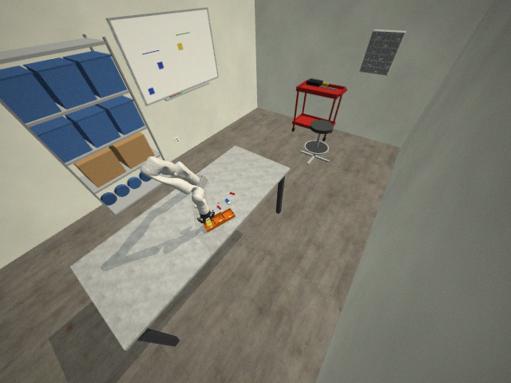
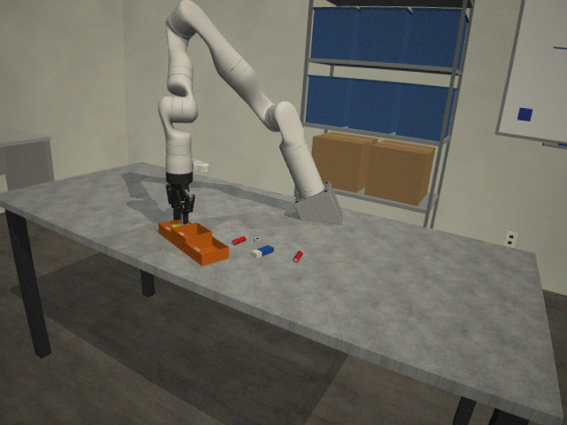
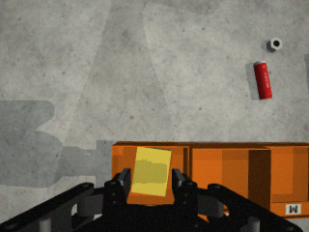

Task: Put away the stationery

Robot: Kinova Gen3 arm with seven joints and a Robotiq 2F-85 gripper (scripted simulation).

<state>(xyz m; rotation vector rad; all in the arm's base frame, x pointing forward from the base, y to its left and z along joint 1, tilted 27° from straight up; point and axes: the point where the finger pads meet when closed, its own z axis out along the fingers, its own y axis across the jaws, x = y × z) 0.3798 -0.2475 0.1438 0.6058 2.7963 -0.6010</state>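
A row of orange bins [image 2: 193, 241] stands on the table, and it also shows in the top view [image 1: 218, 219]. My gripper [image 3: 151, 177] hangs over the leftmost bin [image 3: 147, 166]. A yellow sticky-note pad [image 3: 152, 171] lies tilted between the fingers, with small gaps on both sides, over that bin's inside. The fingers stand apart from it. That bin's mark is hidden; the rightmost bin carries an M label [image 3: 292, 209]. A blue and white eraser [image 2: 261, 251] lies on the table right of the bins.
Two red cylinders [image 2: 238, 240] [image 2: 298, 256] and a small nut [image 2: 257, 238] lie on the table near the eraser. One red cylinder [image 3: 263, 80] and the nut [image 3: 274, 44] show in the wrist view. The arm's base [image 2: 318, 208] stands behind them.
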